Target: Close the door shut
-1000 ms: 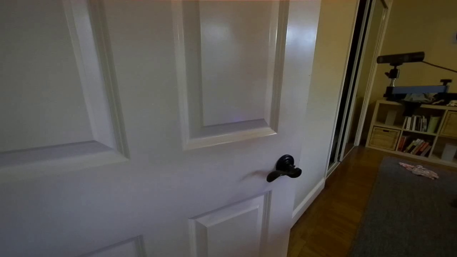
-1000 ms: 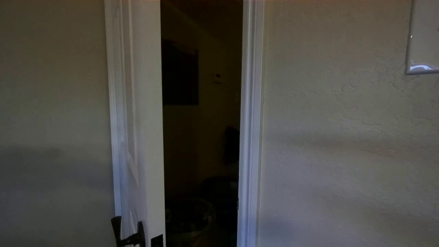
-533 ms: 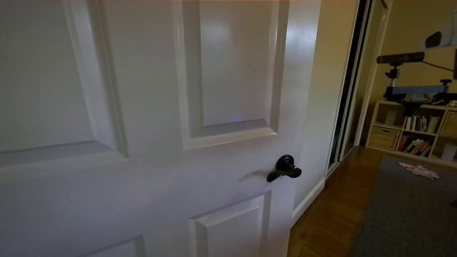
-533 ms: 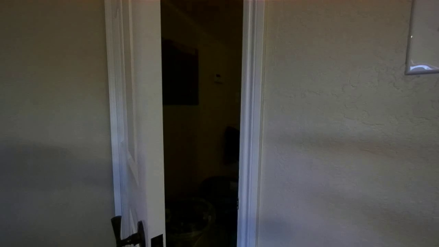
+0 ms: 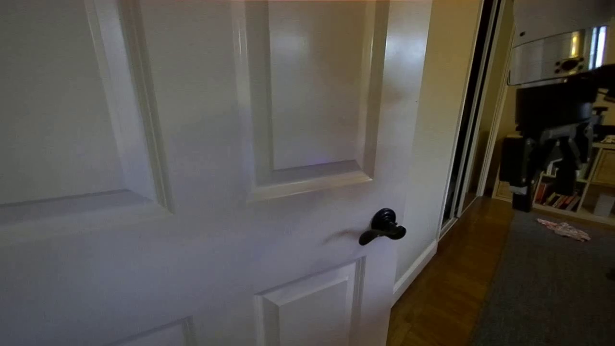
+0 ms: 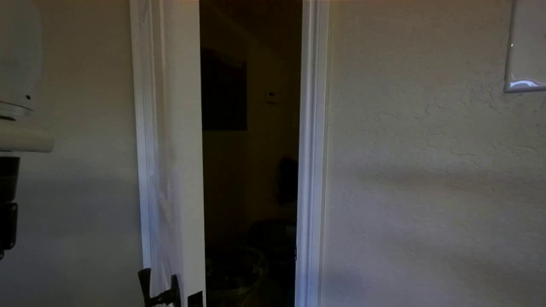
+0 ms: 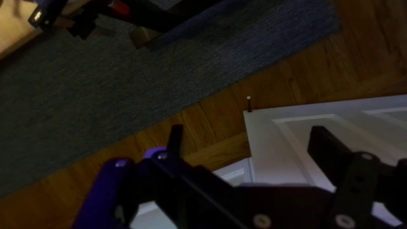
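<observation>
On either side of the doorway (image 6: 251, 170), wall (image 6: 426, 183): pale, rough to the right of the white frame (image 6: 313, 149).
Floor (image 5: 454, 274): brown wood, a strip between the foot of the wall and the rug (image 5: 552, 288).
Rug: dark, blue-grey, flat; in the wrist view it fills the upper left, its long edge slanting.
Door (image 5: 206, 240): glossy white with raised panels, standing open; it covers most of an exterior view from the left, and in an exterior view its narrow edge (image 6: 192, 170) shows, the dark gap of the doorway between that edge and the frame.
Shelf unit (image 5: 590, 180): pale wood, past the far end of the rug, books (image 5: 562, 199) in a lower compartment; partly hidden.
Arm (image 5: 552, 53): hanging down from the upper right corner of an exterior view; pale parts of the arm (image 6: 17, 64) also show at the left border of an exterior view.
Gripper (image 7: 246, 128): pointing down, released, its fingers (image 7: 175, 140) spread wide apart; in both exterior views it hangs clear of the door, and in the wrist view one finger overlaps the door at the right.
Cloth (image 5: 564, 229): pinkish, crumpled on the rug.
Handle (image 5: 383, 227): black lever by the door's free edge, well apart from the gripper.
Peg (image 7: 249, 102): thin, pale-tipped, right at a corner of the door in the wrist view.
</observation>
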`<state>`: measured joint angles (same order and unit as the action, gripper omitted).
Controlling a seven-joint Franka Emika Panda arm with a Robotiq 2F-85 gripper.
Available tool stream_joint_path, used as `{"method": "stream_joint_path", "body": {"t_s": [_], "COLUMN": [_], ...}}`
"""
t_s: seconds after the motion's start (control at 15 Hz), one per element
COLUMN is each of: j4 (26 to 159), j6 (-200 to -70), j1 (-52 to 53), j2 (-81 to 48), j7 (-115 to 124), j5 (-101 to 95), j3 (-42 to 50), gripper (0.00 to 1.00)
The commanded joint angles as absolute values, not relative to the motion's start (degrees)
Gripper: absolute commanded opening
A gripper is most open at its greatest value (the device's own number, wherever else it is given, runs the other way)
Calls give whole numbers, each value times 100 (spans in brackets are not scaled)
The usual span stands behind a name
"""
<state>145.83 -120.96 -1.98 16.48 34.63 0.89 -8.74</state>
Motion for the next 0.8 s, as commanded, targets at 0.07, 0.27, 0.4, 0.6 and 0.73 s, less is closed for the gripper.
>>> {"method": "stream_joint_path", "body": {"t_s": [0.07,0.27,0.4,0.6,0.73], "j4": [14408,14346,14313,14194,14205], "j6": [-12090,-12090,-12404,-12927,-13381], "j1": [-111,-105,-141,-113,-50], "j2": [1411,1334,1091,616,358], "j7": [3808,3904,4277,4813,5193], "j5": [65,65,235,721,1010], "j3": [-829,-824,-825,-777,-777], "gripper": [100,100,100,100,100]}}
